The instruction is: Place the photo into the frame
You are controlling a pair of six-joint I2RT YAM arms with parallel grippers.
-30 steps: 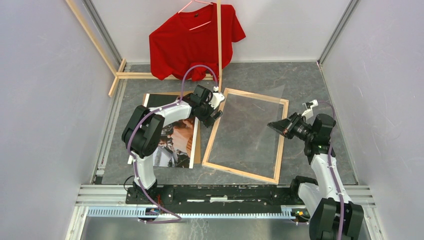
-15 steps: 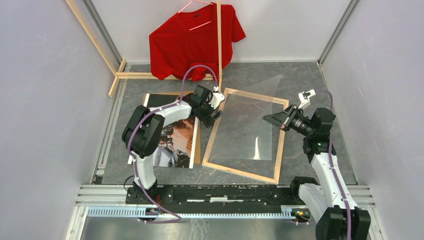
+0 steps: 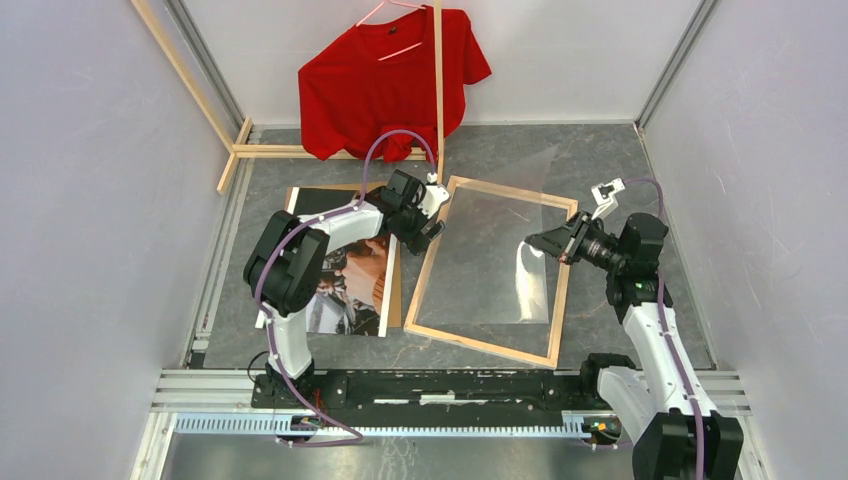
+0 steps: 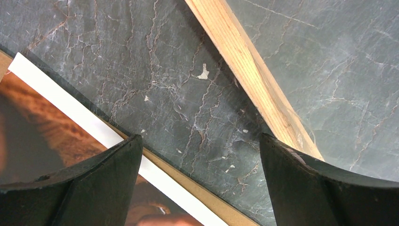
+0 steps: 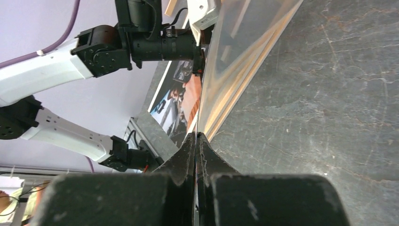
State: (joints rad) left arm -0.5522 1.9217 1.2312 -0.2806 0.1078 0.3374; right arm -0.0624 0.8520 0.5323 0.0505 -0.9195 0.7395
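left gripper (image 3: 425,226): jaws spread wide, empty, low over table (image 3: 480,150) between photo and frame | right gripper (image 3: 531,243): pinched tight on clear sheet (image 3: 495,250) at its 3 o'clock edge, sheet tilted up, opposite edge seemingly inside frame | photo (image 3: 345,300): flat, face up, 9 o'clock of frame | frame (image 3: 480,345): flat, wood face up
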